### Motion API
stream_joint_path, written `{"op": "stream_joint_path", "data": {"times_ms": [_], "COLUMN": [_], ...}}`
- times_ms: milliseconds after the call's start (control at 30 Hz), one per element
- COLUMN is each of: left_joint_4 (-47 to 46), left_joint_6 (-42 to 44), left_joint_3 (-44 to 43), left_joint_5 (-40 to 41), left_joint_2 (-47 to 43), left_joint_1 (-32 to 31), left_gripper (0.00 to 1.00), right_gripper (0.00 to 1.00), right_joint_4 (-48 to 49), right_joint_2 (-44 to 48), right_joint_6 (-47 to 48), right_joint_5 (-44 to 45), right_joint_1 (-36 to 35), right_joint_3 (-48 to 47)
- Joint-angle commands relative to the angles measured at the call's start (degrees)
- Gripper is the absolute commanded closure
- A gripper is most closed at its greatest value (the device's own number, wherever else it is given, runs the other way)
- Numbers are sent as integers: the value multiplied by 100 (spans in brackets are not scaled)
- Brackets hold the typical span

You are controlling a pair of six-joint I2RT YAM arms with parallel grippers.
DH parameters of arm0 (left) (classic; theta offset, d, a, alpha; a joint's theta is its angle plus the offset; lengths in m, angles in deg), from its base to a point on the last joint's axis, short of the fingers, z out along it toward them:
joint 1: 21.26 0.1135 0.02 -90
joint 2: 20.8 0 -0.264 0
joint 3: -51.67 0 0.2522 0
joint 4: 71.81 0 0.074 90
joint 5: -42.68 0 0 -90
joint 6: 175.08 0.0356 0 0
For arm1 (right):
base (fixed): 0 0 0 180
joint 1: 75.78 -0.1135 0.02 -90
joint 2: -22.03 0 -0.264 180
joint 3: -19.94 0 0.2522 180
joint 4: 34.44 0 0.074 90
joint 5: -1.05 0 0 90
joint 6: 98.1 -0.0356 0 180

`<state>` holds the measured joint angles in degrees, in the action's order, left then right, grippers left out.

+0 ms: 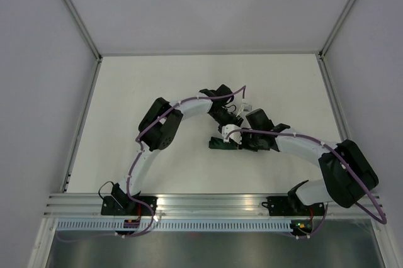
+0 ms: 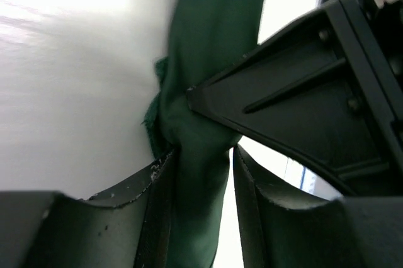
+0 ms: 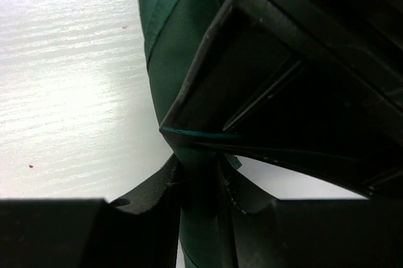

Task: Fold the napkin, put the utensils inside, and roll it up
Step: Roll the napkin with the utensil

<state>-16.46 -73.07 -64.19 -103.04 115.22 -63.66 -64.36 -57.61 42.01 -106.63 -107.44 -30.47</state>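
Observation:
The dark green napkin [image 1: 220, 145] lies bunched into a narrow roll at the middle of the white table [image 1: 157, 85], mostly hidden under both grippers. My left gripper [image 1: 229, 122] comes at it from behind; in the left wrist view [image 2: 201, 155] its jaws are closed around the cloth [image 2: 214, 48]. My right gripper [image 1: 247, 142] comes from the right; in the right wrist view [image 3: 198, 167] its jaws pinch the cloth [image 3: 170, 48] tightly. Each wrist view shows the other gripper as a big black shape close by. No utensils show in any view.
White walls with metal frame rails [image 1: 75, 19] enclose the table on the left, back and right. An aluminium rail [image 1: 208, 202] runs along the near edge by the arm bases.

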Motion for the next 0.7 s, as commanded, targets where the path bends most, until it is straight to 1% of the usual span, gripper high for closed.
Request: {"op": "stream_joint_path", "data": {"times_ms": [0,167,267,333,367,467,633,667], "left_joint_4": [-317,-800,-1090,-1239,-1284,-1442,-1688,-1776], "left_joint_6": [-268,-787,-1112,-1140,-1340,-1561,-2176,-2351], "left_joint_3": [-11,59,138,121,112,156,410,472], "left_joint_5": [948,1423,1520,1503,1520,1731,2416,2565], "left_joint_2": [-295,-638,-928,-1016,-1052,-1262,-1753,-1825], "left_joint_1": [82,275,424,503,573,732,1074,1101], "left_gripper": [53,53,52,52,52,52,52,52], "right_gripper": [71,72,73,74,74,75,75,75], "right_joint_4": [-422,-870,-1046,-1187,-1231,-1354,-1521,-1521], "right_joint_2": [-263,-535,-719,-912,-983,-1273,-1808,-1888], "right_joint_6": [-229,-414,-537,-607,-651,-792,-1178,-1379], "right_joint_5": [-87,-184,-219,-263,-307,-482,-755,-790], "right_joint_1": [-16,2,63,107,133,265,573,652], "right_joint_3": [-343,-650,-826,-923,-1028,-1230,-1687,-1758]}}
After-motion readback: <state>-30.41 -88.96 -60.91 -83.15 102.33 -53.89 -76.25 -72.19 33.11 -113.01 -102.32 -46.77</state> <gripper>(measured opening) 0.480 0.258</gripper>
